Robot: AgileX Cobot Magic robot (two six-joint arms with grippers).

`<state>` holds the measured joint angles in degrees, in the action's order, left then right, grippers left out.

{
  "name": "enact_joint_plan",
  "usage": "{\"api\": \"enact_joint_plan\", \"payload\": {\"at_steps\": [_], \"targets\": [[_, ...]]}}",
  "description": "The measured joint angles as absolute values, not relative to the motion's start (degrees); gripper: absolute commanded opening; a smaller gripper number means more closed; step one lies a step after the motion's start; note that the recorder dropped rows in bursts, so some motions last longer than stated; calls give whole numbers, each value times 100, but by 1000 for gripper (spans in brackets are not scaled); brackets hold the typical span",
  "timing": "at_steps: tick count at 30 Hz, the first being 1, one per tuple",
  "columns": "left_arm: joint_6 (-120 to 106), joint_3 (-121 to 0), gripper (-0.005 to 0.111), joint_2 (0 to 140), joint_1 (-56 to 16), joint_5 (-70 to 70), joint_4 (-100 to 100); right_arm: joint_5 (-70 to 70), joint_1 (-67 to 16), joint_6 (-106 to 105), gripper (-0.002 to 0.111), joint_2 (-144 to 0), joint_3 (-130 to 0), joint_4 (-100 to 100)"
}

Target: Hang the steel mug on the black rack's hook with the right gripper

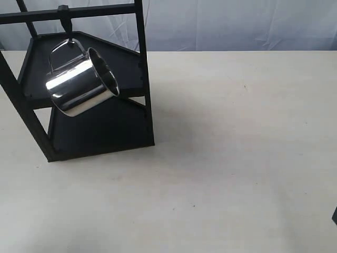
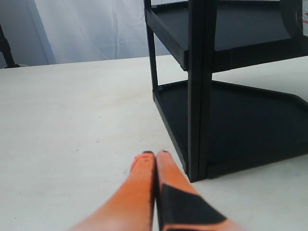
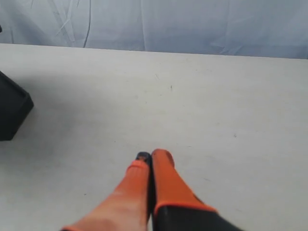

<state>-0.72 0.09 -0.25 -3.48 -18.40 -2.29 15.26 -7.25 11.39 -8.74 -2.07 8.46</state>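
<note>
Mug: shiny steel mug, hanging by its thin looped handle from the hook; body tilted, open mouth turned away from the rack's left post, clear of the tabletop.
Hook: small black hook, clamped on the rack's top crossbar, its lower end inside the mug's handle loop.
Rack: black rack with two angular tray shelves, standing on the tabletop; the mug hangs in front of its upper shelf.
Tabletop: pale tabletop, carrying the rack.
Right claw: right claw, orange fingers pressed together, holding nothing; high over the tabletop, well apart from the rack, one rack corner showing at the edge of its view.
Left claw: left claw, fingers pressed together, holding nothing; near the rack's front post, well above the tabletop.
</note>
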Motion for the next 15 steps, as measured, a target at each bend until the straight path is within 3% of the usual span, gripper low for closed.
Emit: {"api": "enact_joint_plan", "payload": {"at_steps": [15], "targets": [[-72,9,0,-25,-348,-1840,-229,1661,-725,106,0,-517,-28,-193]]}}
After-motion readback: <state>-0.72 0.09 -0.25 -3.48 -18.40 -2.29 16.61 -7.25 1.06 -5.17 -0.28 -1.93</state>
